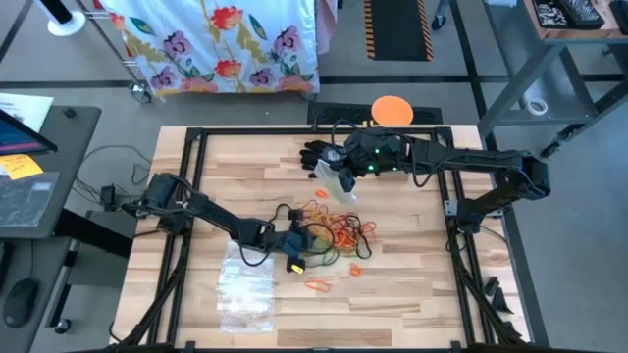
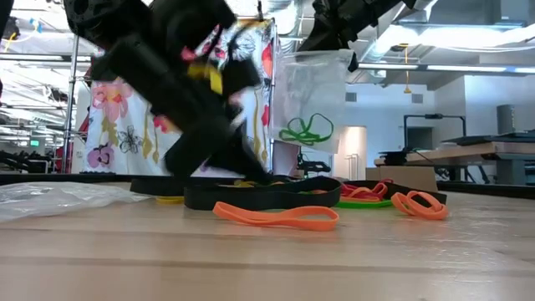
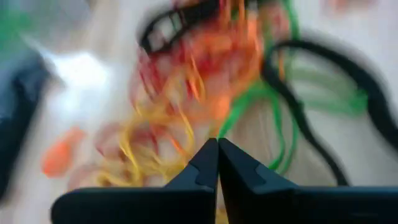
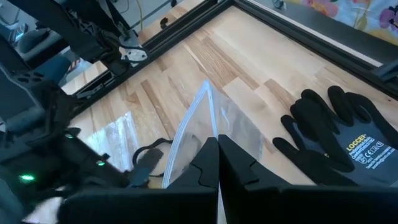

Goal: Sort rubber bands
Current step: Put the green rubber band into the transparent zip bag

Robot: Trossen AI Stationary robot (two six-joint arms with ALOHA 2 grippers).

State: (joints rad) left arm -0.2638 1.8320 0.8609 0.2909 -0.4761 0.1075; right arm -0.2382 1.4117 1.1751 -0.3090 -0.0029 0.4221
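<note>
The left gripper (image 3: 217, 163) is seen with its dark fingers (image 3: 202, 168) pressed together; beyond them a blurred tangle of rubber bands (image 3: 205, 81) is spread on the pale worktop (image 3: 74, 74).

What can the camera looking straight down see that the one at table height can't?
Only the high view shows the black glove and the orange disc beyond the table. Only the low view shows green bands hanging inside the clear bag that the right gripper holds up. Both show the left gripper down at the rubber bands.
</note>
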